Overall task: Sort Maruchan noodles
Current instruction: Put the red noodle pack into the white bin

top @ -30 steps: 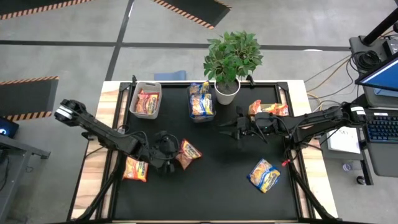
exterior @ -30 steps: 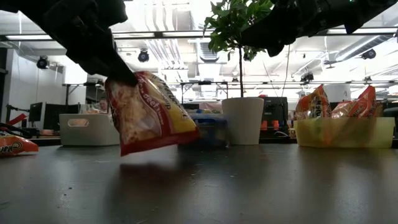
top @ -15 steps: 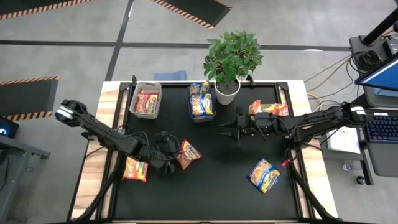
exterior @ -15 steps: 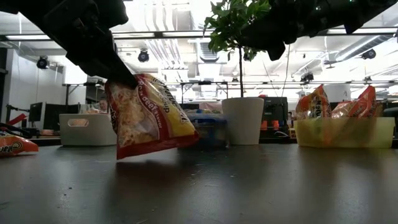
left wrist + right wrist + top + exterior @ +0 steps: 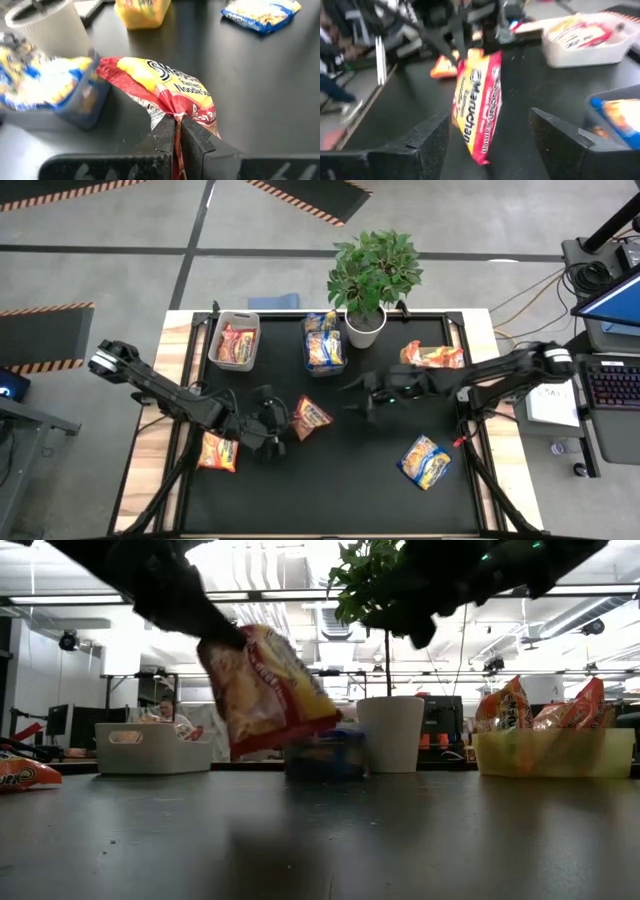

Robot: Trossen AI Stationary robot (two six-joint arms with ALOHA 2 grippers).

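My left gripper [image 5: 283,426] is shut on a red-orange Maruchan packet [image 5: 312,418] left of the table's middle. In the low view the packet [image 5: 265,690] hangs in the air. My right gripper [image 5: 362,400] is open just right of it, and in the right wrist view its fingers [image 5: 422,145] stand on either side of the packet [image 5: 477,105] without touching. A blue-and-yellow packet [image 5: 425,460] lies flat at the near right. An orange packet [image 5: 217,451] lies flat at the near left. My left gripper [image 5: 176,127] pinches the packet's crimped end [image 5: 175,107] between its two fingers, coming level from the table's left. The plastic bunches up at the fingers. The packet is lifted clear of the table and hangs tilted away from the fingers, toward the table's right.
Along the far side stand a grey bin [image 5: 216,350] with red packets, a dark bin [image 5: 306,352] with blue-and-yellow packets, a white potted plant [image 5: 365,325], and a green bin [image 5: 555,752] with orange packets. Bare black mat lies near and in the middle.
My left gripper has risen and moved a little toward the table's right and far edge, carrying the packet up; the packet's lower end now hangs higher above the mat. My right gripper has moved toward the table's left, closer to the packet, still open.
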